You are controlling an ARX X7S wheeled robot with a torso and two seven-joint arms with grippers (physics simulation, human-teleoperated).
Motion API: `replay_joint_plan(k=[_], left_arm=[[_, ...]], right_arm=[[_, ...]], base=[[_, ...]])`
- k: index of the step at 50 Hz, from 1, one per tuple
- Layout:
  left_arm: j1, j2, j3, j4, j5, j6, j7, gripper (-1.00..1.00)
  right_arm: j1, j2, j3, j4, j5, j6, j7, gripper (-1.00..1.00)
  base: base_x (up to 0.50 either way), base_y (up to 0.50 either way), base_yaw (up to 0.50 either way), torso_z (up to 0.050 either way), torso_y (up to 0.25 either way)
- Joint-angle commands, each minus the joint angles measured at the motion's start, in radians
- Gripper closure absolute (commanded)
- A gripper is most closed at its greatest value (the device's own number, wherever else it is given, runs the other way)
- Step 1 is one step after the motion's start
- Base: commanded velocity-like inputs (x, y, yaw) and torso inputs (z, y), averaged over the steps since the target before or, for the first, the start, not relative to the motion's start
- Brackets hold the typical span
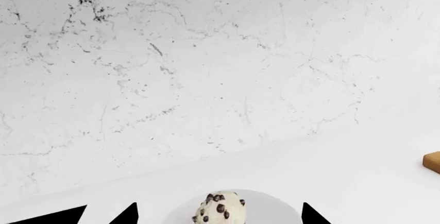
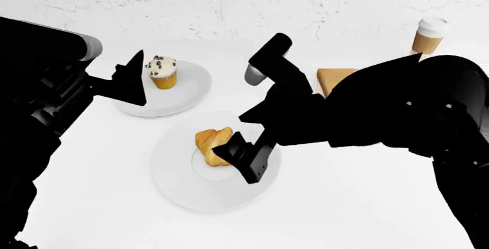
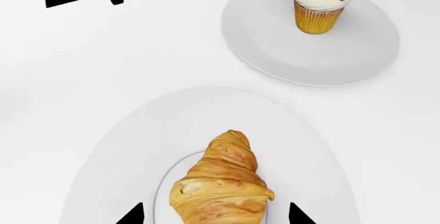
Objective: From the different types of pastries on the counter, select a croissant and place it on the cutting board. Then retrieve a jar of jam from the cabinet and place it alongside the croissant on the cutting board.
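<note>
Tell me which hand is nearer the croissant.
Right. The right hand is right at the croissant on its plate, fingertips on either side of it in the right wrist view. The left hand is off by the cupcake on the other plate.

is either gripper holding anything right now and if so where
Nothing is held. The right gripper is open around the golden-brown crescent croissant, fingers not closed; the left gripper is empty.

Golden-brown croissant on a white plate; yellow cupcake, white frosting, dark chips; grey-veined white wall.
</note>
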Motion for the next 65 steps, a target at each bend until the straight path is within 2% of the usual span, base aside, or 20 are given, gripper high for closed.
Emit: replay_joint_plan(k=[1, 12, 58, 59, 65], left_arm=[[0.013, 0.004, 0.011, -0.045, 0.007, 0.046, 0.005, -1.00], [0.036, 0.014, 0.029, -0.101, 0.023, 0.125, 0.009, -1.00], [0.044, 0.003, 0.019, -0.115, 0.001, 0.133, 0.009, -1.00], [0.044, 0.003, 0.019, -0.115, 0.001, 0.135, 0.009, -1.00], [0.050, 0.003, 0.020, -0.125, 0.003, 0.150, 0.009, -1.00]], right_arm=[[-0.013, -0.008, -0.027, 0.021, -0.028, -0.025, -0.022, -1.00], [-0.026, -0.019, -0.055, 0.048, -0.058, -0.054, -0.051, -1.00], [-0.047, -0.031, -0.106, 0.045, -0.073, -0.068, -0.050, -1.00], [-0.048, -0.031, -0.107, 0.044, -0.074, -0.069, -0.049, 1.00], [-0.046, -0.026, -0.112, 0.030, -0.079, -0.071, -0.043, 1.00]], base=[[0.00, 0.00, 0.00, 0.000, 0.000], [0.00, 0.00, 0.00, 0.000, 0.000], [0.00, 0.00, 0.00, 0.000, 0.000], [0.00, 0.00, 0.00, 0.000, 0.000], [0.00, 0.00, 0.00, 0.000, 0.000]])
